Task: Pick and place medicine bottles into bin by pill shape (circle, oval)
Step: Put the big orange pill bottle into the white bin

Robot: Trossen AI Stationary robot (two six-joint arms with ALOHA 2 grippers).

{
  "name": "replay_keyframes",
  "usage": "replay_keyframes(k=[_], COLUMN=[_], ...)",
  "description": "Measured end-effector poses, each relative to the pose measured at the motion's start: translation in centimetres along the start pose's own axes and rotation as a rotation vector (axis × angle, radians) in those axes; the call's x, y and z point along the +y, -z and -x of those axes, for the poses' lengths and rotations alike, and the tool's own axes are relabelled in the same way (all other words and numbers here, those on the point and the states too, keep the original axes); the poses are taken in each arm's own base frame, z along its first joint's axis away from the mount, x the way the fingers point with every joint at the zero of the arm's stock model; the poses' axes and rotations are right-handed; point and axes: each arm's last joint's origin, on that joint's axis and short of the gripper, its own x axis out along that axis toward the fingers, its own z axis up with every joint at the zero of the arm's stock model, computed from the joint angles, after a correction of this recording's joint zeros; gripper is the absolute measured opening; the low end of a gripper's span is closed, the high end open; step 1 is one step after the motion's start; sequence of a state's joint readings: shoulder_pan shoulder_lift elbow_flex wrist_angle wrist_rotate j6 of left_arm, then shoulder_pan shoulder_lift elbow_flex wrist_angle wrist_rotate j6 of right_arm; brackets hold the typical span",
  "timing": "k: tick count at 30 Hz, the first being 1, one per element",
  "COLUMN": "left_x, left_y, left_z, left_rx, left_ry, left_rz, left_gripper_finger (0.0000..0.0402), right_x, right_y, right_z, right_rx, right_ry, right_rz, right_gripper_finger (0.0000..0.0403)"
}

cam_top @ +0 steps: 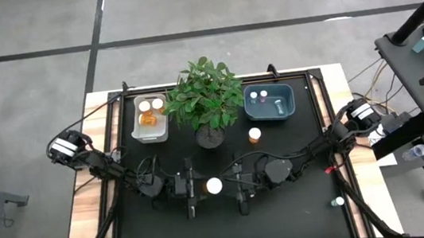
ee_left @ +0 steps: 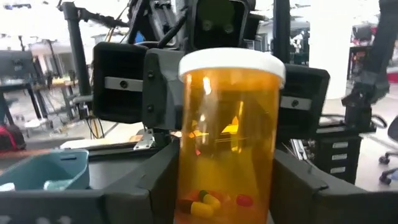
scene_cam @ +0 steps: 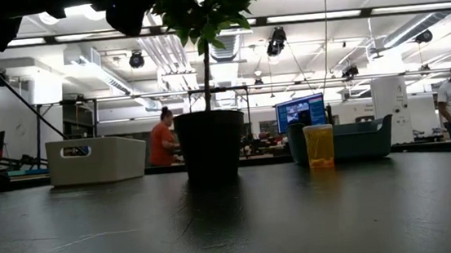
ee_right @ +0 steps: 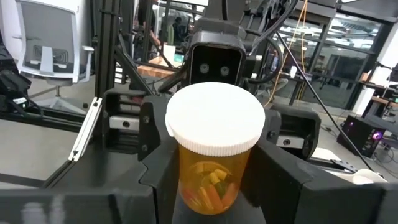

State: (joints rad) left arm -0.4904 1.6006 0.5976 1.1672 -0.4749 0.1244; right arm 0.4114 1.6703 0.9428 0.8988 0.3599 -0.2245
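Bottle [cam_top: 214, 186] mid-table, raised between left gripper [cam_top: 191, 189] and right gripper [cam_top: 237, 184], fingers of both closed around it. Light, rigid, smooth-walled plastic; likely slippery. Best gripped low on the amber body, below the white cap.

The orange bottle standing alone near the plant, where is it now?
In the high view, the orange bottle stands right of the plant pot, just below the blue bin.

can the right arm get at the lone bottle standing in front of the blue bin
Probably not right now: the right gripper is at the bottle between both grippers. The lone bottle stands clear on its side, nothing between.
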Motion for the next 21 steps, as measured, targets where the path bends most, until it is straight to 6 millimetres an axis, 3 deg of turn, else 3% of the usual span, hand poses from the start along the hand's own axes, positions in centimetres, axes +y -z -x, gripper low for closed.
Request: replay_keyframes(k=[10, 21], left_x=[0.1, 0.0], left_y=[0.0, 0.5], left_z=[0.2, 0.5], left_rx=[0.013, 0.077], left_ry=[-0.006, 0.012], left_rz=[0.007, 0.005], left_gripper_finger=[0.0274, 0.0285], right_x=[0.1, -0.5], right_y=[0.3, 0.3], right_z=[0.0, 1.4], right_rx=[0.037, 0.273], right_ry=[-0.008, -0.034], right_rz=[-0.012, -0.041], right_gripper_finger=[0.0164, 0.0164])
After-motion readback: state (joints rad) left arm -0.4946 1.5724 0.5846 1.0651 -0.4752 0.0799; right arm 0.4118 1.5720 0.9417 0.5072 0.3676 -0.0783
